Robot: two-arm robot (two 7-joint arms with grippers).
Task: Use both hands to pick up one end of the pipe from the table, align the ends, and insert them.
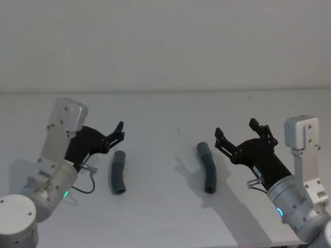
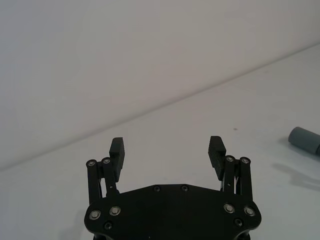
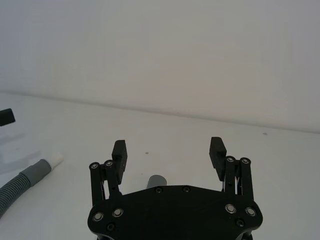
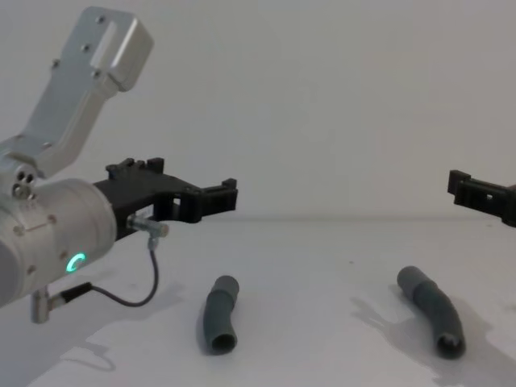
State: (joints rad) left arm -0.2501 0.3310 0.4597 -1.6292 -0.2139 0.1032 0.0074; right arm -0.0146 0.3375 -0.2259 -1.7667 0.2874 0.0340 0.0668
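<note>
Head view has both hose pieces lying flat on the table [image 1: 165, 222], well apart from each other. The left hose piece [image 1: 118, 173] is a short, curved, dark grey bit sitting just beside the left gripper [image 1: 118, 133], a little nearer the robot than the fingertips. The right hose piece [image 1: 208, 167] lies near the right gripper [image 1: 235, 129], on its left side, and its near end shows a dark opening. Nothing is touching either piece.

The left gripper is spread wide with nothing in it. In the left wrist view its 2 fingers [image 2: 117, 149] stand far apart with bare table between them, and a grey end of the right hose piece pokes in at the frame edge.

Same deal for the right gripper: fingers wide apart, holding nothing. In the right wrist view a smooth grey cuff [image 3: 157, 181] peeks out just past the gripper body, between the fingers. Farther off you can see the left hose piece, and that's the one with the white tip [image 3: 55, 160].

Chest view shows both grippers hanging clearly above the table, not down at hose level. The left one comes in from the left on its silver wrist, with the green ring light [image 4: 75, 262] lit. The right one just shows its tip at the right edge. Both pieces lie lower down on the table, each closer to its own side's gripper.
</note>
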